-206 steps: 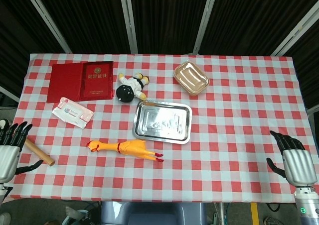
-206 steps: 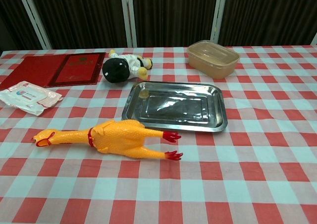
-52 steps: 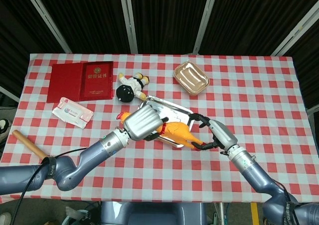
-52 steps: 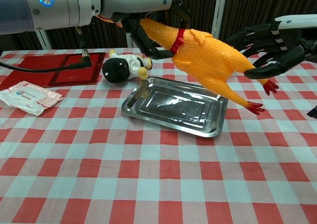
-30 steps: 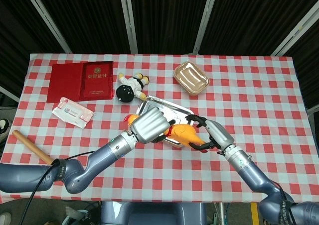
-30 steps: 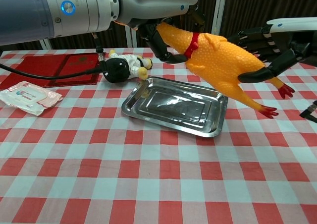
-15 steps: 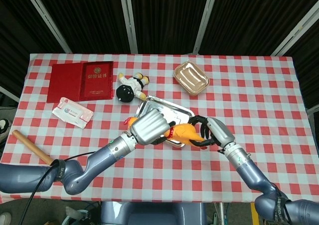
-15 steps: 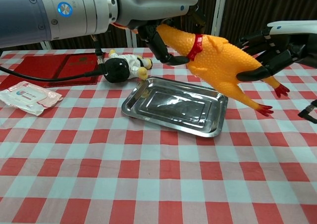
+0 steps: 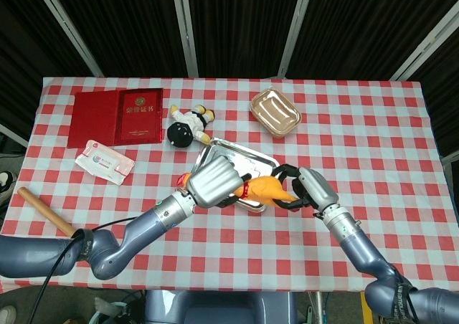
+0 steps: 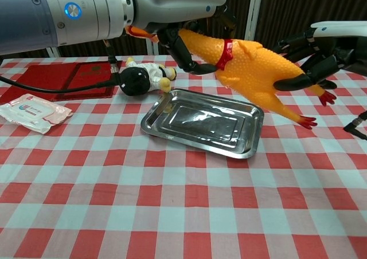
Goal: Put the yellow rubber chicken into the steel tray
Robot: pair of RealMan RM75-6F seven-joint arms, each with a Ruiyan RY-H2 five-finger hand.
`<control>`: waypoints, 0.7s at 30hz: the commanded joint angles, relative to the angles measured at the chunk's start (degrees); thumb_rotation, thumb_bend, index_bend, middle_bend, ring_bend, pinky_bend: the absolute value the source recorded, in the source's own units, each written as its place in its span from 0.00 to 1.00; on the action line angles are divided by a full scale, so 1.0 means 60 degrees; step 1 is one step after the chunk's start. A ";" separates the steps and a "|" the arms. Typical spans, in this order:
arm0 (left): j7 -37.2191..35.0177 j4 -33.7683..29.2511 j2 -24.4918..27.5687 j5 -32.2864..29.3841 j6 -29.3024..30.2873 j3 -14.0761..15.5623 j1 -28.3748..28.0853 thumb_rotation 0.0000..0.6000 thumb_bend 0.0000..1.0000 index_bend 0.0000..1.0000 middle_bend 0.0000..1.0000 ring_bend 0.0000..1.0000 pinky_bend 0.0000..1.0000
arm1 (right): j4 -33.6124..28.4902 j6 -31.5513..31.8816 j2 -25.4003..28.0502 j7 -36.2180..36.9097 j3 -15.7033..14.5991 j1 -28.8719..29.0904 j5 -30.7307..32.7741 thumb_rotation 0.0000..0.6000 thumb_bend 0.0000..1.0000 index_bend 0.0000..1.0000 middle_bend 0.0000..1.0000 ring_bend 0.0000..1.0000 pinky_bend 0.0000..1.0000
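Note:
The yellow rubber chicken (image 9: 264, 190) (image 10: 252, 64) hangs in the air over the right part of the steel tray (image 9: 233, 150) (image 10: 198, 145), head to the left, red feet to the right. My left hand (image 9: 214, 182) (image 10: 179, 48) grips its neck by the red collar. My right hand (image 9: 310, 188) (image 10: 314, 53) wraps the rear end, with fingers over the top and the thumb under the body near the legs. The tray lies flat on the checked cloth with nothing in it.
A black and white plush toy (image 9: 188, 125) (image 10: 140, 78) lies just behind the tray's left end. A tan plastic container (image 9: 275, 112) stands at the back right. Red booklets (image 9: 118, 116), a white packet (image 9: 105, 161) and a wooden stick (image 9: 44, 211) lie to the left.
Since the first frames the chicken has been lifted off the cloth and carried over the tray. In the last second my right hand stayed around its rear end.

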 commanded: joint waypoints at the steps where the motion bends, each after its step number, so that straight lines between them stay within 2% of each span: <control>1: 0.0021 0.0101 -0.0026 0.0036 0.0070 0.0009 0.0004 1.00 0.75 0.64 0.74 0.65 0.69 | -0.0022 -0.0391 0.0261 0.0468 -0.0049 -0.0023 -0.0407 1.00 0.69 0.59 0.59 0.58 0.61; 3: 0.0040 0.0199 -0.0054 0.0065 0.0126 0.0017 0.0010 1.00 0.75 0.64 0.74 0.65 0.69 | 0.0034 -0.0606 0.0403 0.0789 -0.0063 -0.0023 -0.0713 1.00 0.60 0.42 0.48 0.44 0.48; 6: 0.0049 0.0284 -0.0085 0.0039 0.0153 0.0017 0.0008 1.00 0.75 0.64 0.74 0.65 0.69 | 0.0090 -0.0964 0.0635 0.1209 -0.0119 0.0011 -0.1138 1.00 0.39 0.18 0.29 0.23 0.28; 9: 0.0061 0.0325 -0.0103 0.0052 0.0185 0.0022 0.0008 1.00 0.75 0.64 0.74 0.65 0.69 | 0.0103 -0.1214 0.0820 0.1573 -0.0154 0.0049 -0.1497 1.00 0.28 0.07 0.18 0.13 0.19; 15: 0.0062 0.0321 -0.0112 0.0117 0.0245 0.0037 0.0017 1.00 0.75 0.64 0.74 0.65 0.69 | 0.0139 -0.1508 0.1085 0.2301 -0.0226 0.0105 -0.2111 1.00 0.26 0.01 0.13 0.08 0.15; 21: 0.0051 0.0345 -0.0181 0.0166 0.0269 0.0053 0.0013 1.00 0.75 0.64 0.74 0.65 0.69 | 0.0186 -0.1410 0.1036 0.2560 -0.0217 0.0109 -0.2168 1.00 0.26 0.04 0.13 0.09 0.16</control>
